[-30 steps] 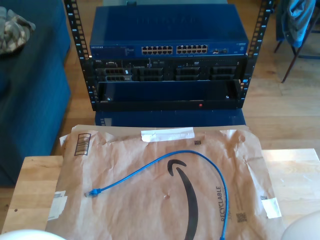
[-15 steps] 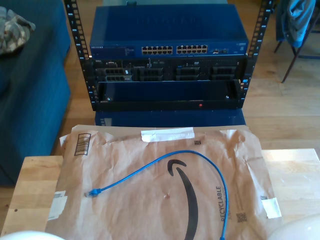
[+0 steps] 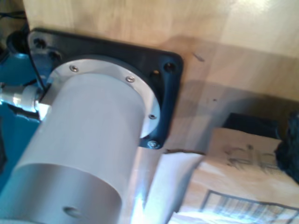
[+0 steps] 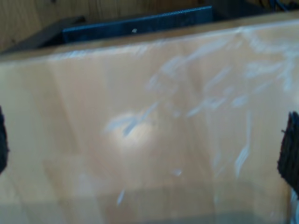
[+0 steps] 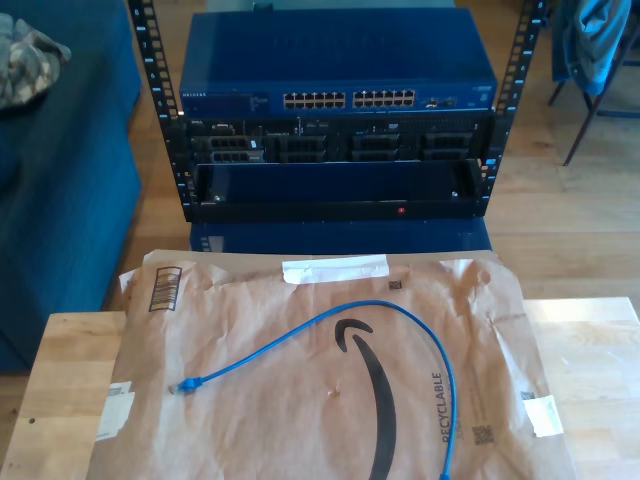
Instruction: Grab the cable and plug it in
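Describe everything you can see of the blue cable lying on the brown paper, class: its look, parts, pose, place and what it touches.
The cable is thin, bright blue and looks like flexible plastic. It lies loose in one open arch on the brown paper mailer on the wooden table, in front of the equipment rack. One plug rests on the paper toward the exterior view's left; the other end runs to that view's bottom edge. Only the paper touches it; nothing grips it.
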